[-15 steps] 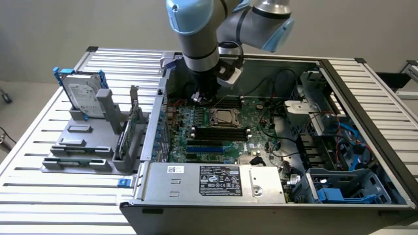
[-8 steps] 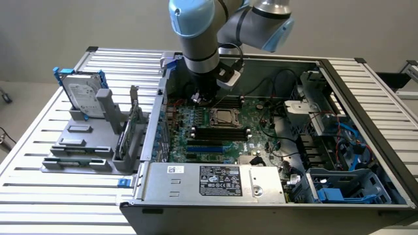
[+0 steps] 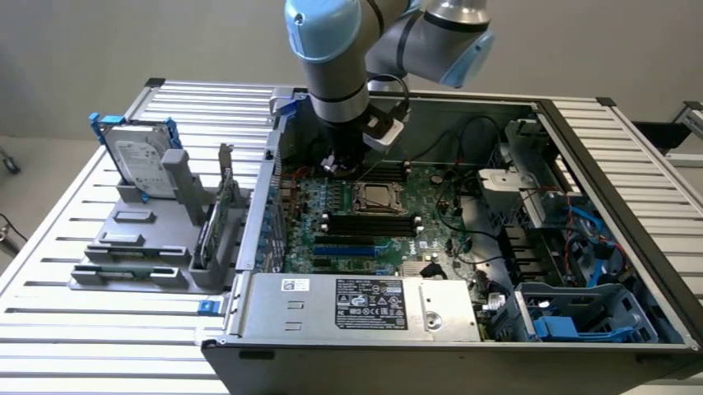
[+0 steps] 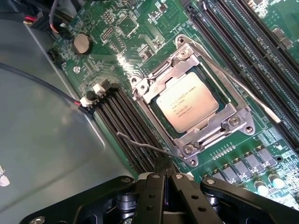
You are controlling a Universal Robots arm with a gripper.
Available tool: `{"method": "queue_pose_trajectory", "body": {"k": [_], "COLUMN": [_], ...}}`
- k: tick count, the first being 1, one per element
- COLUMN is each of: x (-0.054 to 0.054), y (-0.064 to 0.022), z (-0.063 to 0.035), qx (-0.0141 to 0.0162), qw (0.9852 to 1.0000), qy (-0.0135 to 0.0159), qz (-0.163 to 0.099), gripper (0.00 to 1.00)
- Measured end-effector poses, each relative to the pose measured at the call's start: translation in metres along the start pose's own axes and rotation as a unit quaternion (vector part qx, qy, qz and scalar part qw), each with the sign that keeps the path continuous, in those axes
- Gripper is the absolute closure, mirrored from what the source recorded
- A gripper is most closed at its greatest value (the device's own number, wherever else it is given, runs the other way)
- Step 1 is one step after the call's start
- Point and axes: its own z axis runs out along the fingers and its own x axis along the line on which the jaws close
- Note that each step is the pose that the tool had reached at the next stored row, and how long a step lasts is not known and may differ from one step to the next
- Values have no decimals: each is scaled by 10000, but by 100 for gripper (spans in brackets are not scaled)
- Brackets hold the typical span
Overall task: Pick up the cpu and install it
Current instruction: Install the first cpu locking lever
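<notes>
Closest in, the gripper (image 4: 164, 175) is seen with its black fingers pressed flat together, nothing caught between them, tips poised just over a thin wire retention lever (image 4: 140, 145) that springs out from the corner of the socket frame (image 4: 205, 60). Just beyond, the cpu (image 4: 188, 108) is found lying in the socket, silver top up, bordered on all sides by the metal frame. A second, longer lever (image 4: 243, 91) is seen standing off along the far side, apparently unlatched, so the chip is judged placed but not yet locked down. Black memory slots (image 4: 122, 122) are packed in right beside the near lever. Here the danger is read: if the wire is pushed off-centre, the tips could be thrown off it and dragged across the green motherboard (image 4: 140, 28) or jammed into a slot. If the frame is forced down on a chip seated askew, contacts could be bent. Farther out, in the exterior view, the hard drive (image 3: 141, 156) is parked upright in a grey fixture, well apart at the exterior view's left.
</notes>
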Motion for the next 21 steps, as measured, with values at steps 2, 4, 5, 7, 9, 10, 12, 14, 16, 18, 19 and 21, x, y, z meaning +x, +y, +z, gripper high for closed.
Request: {"method": "queue_pose_trajectory", "body": {"k": [2, 4, 5, 7, 9, 10, 12, 14, 16, 18, 19, 21], "x": [0, 0, 1, 3, 7, 9, 12, 14, 18, 21, 22, 23], "y": [0, -1, -1, 0, 1, 1, 3, 6, 11, 15, 16, 18], "z": [0, -3, -5, -8, -14, -18, -24, -24, -24, -22, -23, -22], "qx": [-5, 0, 6, 13, 15, 14, 6, -3, -12, -21, -25, -36], "qw": [10000, 10000, 9999, 9999, 9999, 9999, 9999, 9999, 9999, 9999, 9999, 9999], "qy": [-15, -26, -31, -38, -43, -48, -61, -73, -86, -95, -101, -114], "qz": [73, 93, 95, 97, 98, 98, 96, 93, 89, 88, 87, 83], "gripper": [89, 89, 89, 89, 89, 89, 89, 89, 89, 89, 89, 89]}}
